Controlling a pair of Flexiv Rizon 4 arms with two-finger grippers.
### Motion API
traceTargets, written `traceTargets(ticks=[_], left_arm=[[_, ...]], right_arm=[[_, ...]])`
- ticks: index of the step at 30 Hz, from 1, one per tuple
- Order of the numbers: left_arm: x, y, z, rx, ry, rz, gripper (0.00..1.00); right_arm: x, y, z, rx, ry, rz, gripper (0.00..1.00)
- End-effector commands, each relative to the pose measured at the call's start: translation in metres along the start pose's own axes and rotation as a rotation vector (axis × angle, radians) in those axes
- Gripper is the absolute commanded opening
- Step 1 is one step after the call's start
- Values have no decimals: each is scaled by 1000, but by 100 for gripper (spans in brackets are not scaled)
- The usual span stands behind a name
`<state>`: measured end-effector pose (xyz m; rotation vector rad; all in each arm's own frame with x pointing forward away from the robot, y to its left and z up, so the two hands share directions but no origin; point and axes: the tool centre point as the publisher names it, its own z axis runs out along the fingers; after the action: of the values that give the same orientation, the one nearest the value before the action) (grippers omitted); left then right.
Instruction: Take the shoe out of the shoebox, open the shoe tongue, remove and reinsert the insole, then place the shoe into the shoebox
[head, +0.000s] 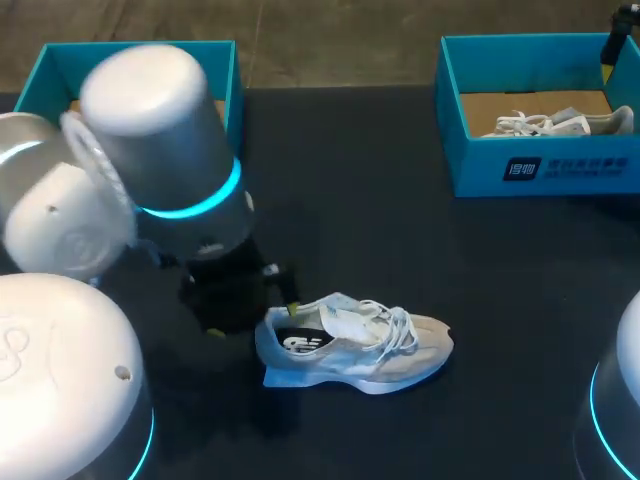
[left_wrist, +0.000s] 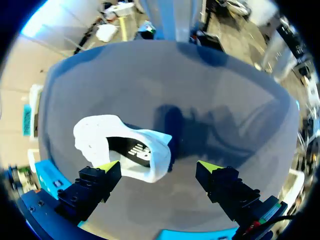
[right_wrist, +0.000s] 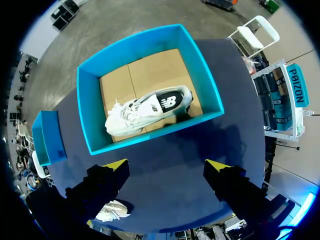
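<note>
**Sneaker Out of Its Box, Left Gripper Poised at the Heel**

On the dark table, between two teal shoeboxes, the left shoebox and the right shoebox, a pale shoe lies on its sole near the middle. A second shoe rests in the right shoebox. The left gripper, fingers spread, sits at the heel, one tip just beside the collar. The right gripper, also spread, hangs empty above the right shoebox. The shoe looks light, its upper soft and likely to crumple; the firmer heel collar seems the safest hold. The dark insole is probably thin and floppy, best pinched at its heel edge.
</note>
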<state>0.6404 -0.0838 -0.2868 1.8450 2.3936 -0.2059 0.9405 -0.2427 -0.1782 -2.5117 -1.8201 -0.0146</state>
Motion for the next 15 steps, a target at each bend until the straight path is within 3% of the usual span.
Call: traceTargets(ticks=[1,4,7,15], left_arm=[[44,2,-27,19,-209,-107,100],[52,5,-31,32,-218,-175,100],[67,14,-37,125,-252,-249,100],[70,16,-39,116,-239,-216,100]], right_arm=[[0,0,0,0,-1,1,100],[0,0,0,0,-1,1,100],[0,0,0,0,-1,1,100],[0,0,0,0,-1,1,100]])
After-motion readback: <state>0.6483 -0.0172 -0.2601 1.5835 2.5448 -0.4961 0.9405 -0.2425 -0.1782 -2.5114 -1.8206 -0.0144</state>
